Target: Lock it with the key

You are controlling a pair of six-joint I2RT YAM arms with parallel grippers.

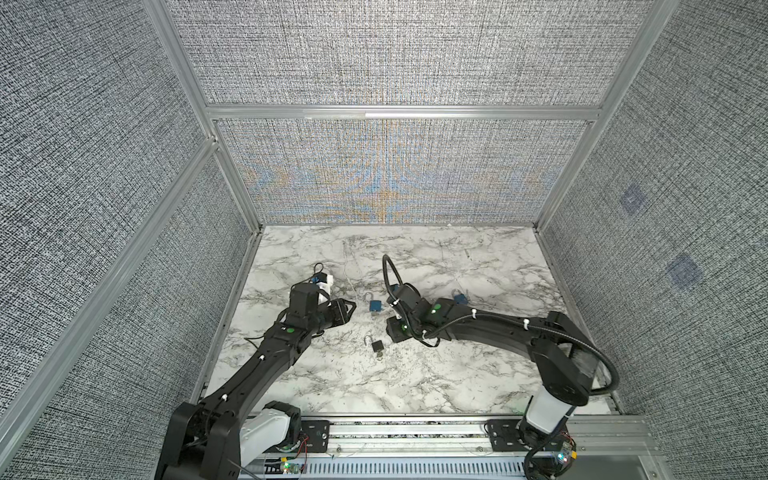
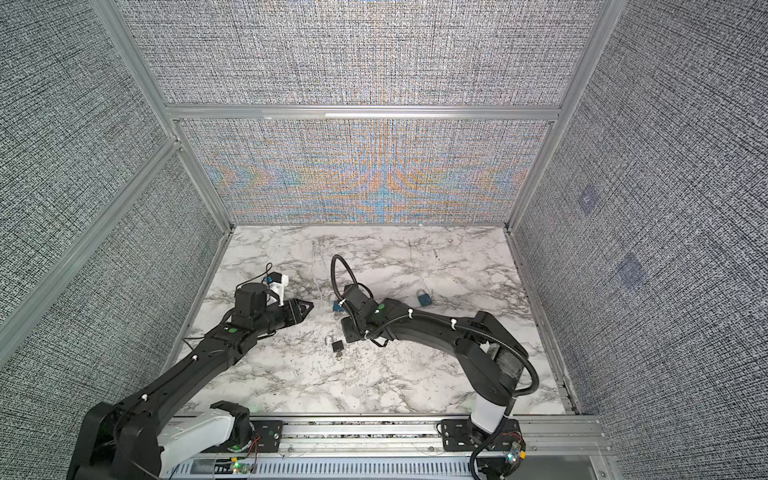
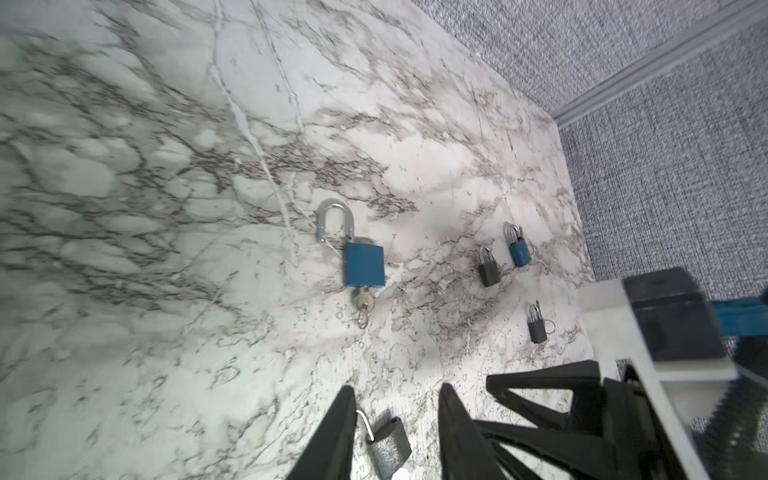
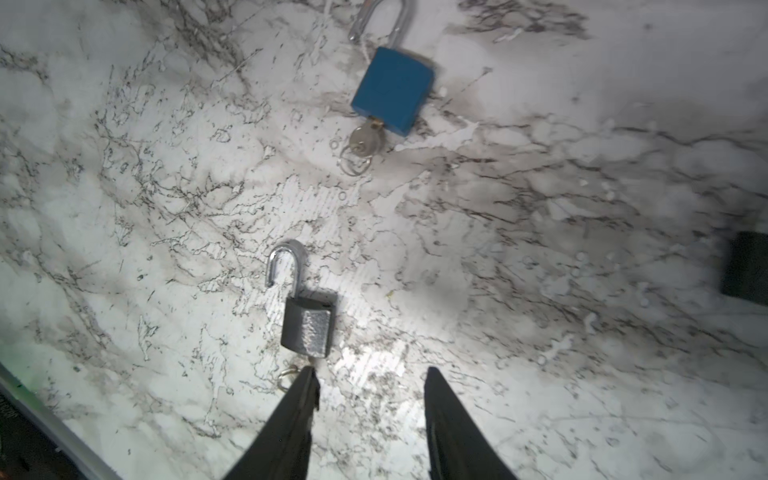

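A small dark grey padlock (image 1: pixel 377 346) lies flat mid-table with its shackle (image 4: pixel 286 262) swung open. Its key (image 1: pixel 379 356) sticks out of the bottom; in the right wrist view only the key ring (image 4: pixel 289 376) shows, beside one fingertip. My right gripper (image 4: pixel 371 370) hovers just right of this padlock, open, with only bare marble between its fingers. My left gripper (image 3: pixel 397 386) hangs open to the upper left of it, apart from it in both top views; the dark grey padlock (image 3: pixel 388 444) shows on the table between its fingers.
A blue padlock (image 1: pixel 376 305) with an open shackle and a key (image 4: pixel 365 141) in it lies just behind the grey one. Another blue padlock (image 1: pixel 459 297) sits further right, with two shut grey padlocks (image 3: pixel 488 270) (image 3: pixel 537 328) near it. Fabric walls enclose the marble table (image 1: pixel 457 257).
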